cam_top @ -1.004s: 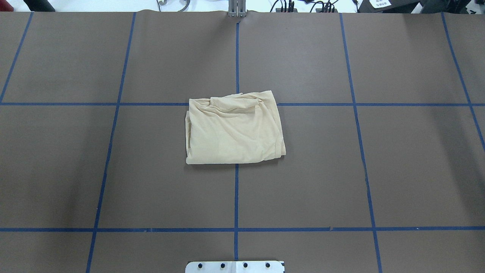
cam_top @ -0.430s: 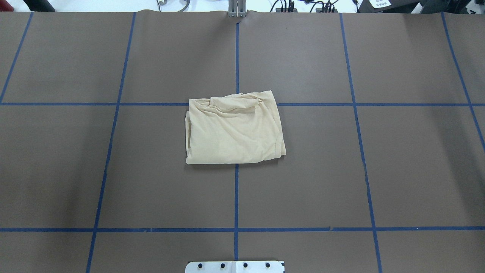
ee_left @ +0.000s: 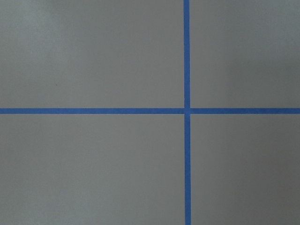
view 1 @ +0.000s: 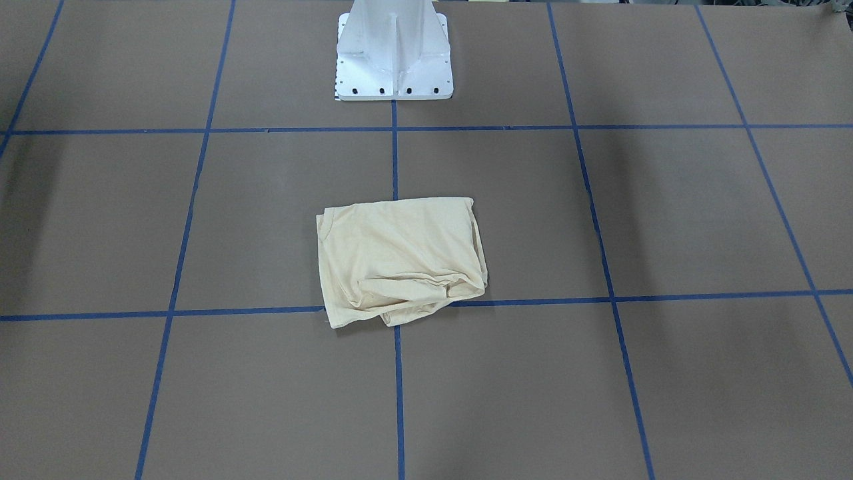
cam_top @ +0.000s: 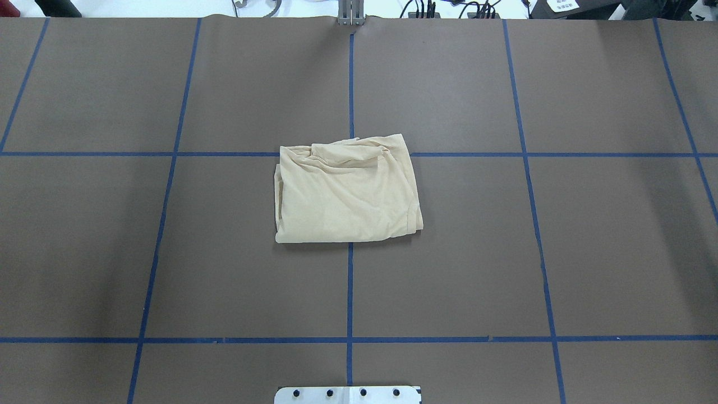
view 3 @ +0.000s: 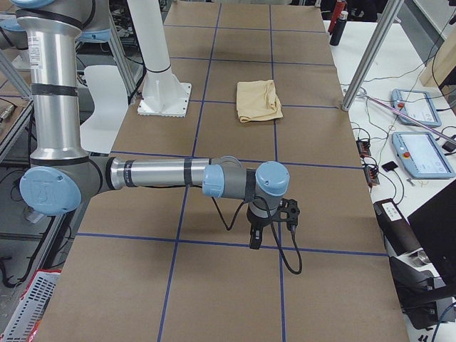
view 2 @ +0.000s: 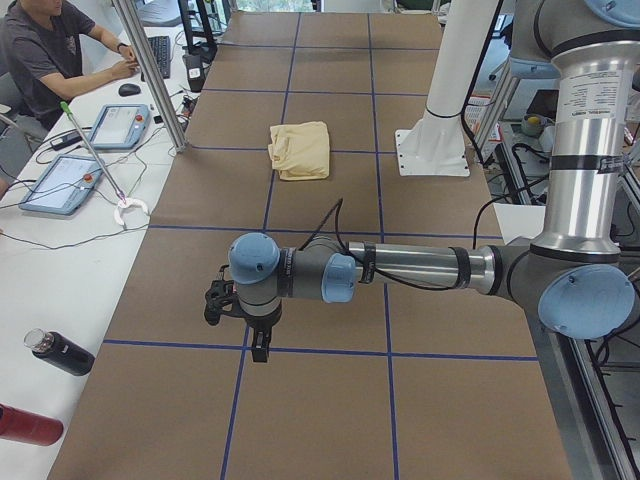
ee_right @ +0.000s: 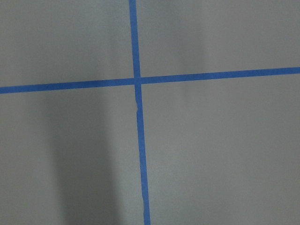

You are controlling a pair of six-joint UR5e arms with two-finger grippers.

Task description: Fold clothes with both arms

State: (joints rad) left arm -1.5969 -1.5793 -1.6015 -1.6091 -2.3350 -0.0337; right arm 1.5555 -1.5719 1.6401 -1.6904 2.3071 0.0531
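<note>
The clothes are one cream-yellow shirt (cam_top: pixel 348 191), folded into a rough rectangle at the table's centre, with bunched folds along its far edge (view 1: pixel 400 257). It also shows in the side views (view 2: pixel 300 148) (view 3: pixel 258 100). No print or tag shows. My left arm hovers well above the table's left end, its gripper (view 2: pixel 258 345) pointing down, far from the shirt. My right arm does the same at the right end, with its gripper (view 3: pixel 254 239) over a tape line. I cannot tell whether either gripper is open or shut. Both wrist views show only brown cover and blue tape.
The white pedestal base (view 1: pixel 393 60) stands at the robot's edge. Blue tape lines (cam_top: pixel 350 84) grid the brown cover. Beside the far edge, a person (view 2: pixel 50 50) sits at a white bench with tablets (view 2: pixel 60 185), a metal post (view 2: pixel 150 70) and bottles (view 2: pixel 60 352).
</note>
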